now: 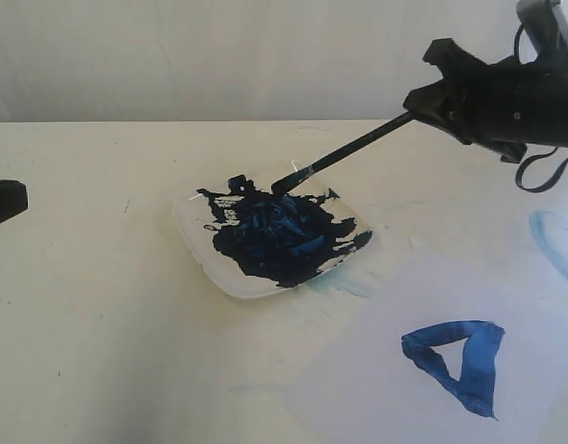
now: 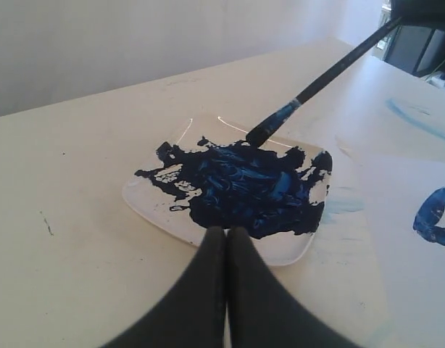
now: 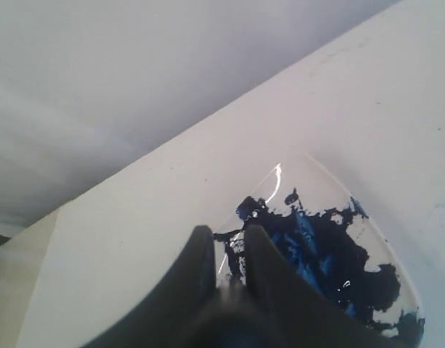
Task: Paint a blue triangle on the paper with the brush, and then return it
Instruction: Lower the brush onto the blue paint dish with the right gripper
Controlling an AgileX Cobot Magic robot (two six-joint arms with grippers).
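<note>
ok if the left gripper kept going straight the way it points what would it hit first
Most likely the near rim of the square white plate smeared with dark blue paint, straight ahead of the left gripper, though its height is unclear.

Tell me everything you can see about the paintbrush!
The paintbrush is long, thin and black, with a small silvery band just above bristles stained dark blue. It slants down from the right pincer, which grips its upper end, so the tip points at the far edge of the blue paint on the white plate. Whether the bristles touch the paint or hang just above it is hard to tell.
</note>
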